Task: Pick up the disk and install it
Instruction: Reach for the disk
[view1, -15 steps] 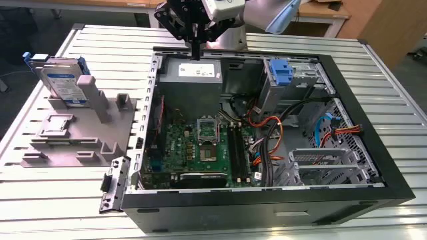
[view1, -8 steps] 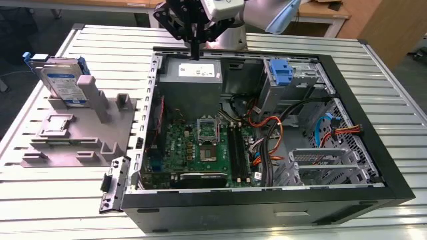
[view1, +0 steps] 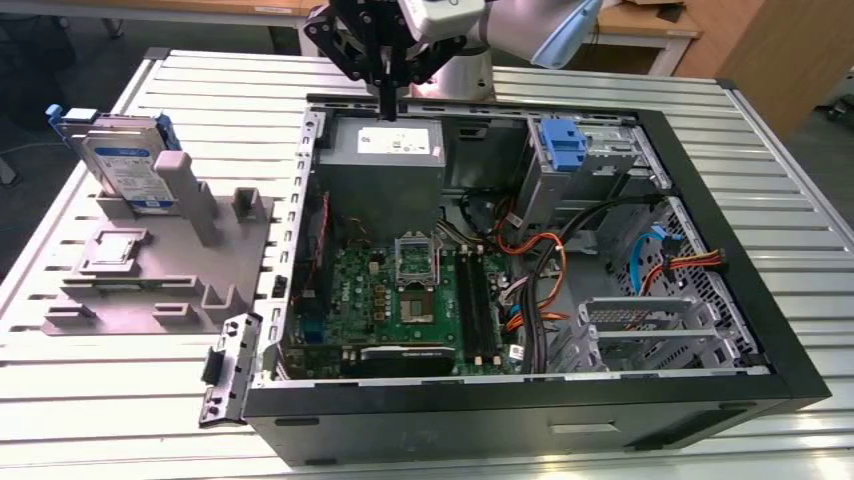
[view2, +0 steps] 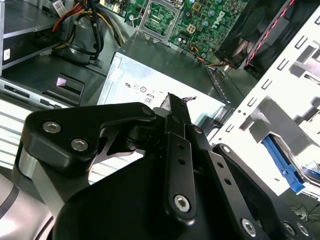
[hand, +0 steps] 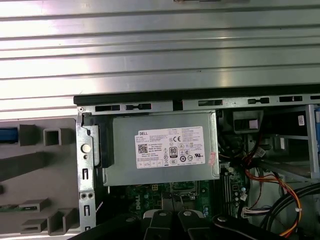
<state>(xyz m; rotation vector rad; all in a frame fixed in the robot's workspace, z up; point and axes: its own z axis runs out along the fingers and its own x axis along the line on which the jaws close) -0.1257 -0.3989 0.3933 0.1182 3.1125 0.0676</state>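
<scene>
The disk (view1: 127, 165) stood upright in a grey stand (view1: 147, 275) near the table's (view1: 214, 90) far corner on the exterior view's left. It was well apart from the gripper (view1: 388, 110), which hung empty, fingers pressed together, over the power box (view1: 380, 150) inside the computer case (view1: 534, 400). The disk looked stiff, dense, smooth-faced and sensitive to knocks. Its free upper end, across the blue side rails, seemed the safest hold.

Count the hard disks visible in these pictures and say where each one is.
1. The disk stands upright in the grey holder at the exterior view's left, outside the computer case. More could be hidden inside the case's drive bays.
</scene>
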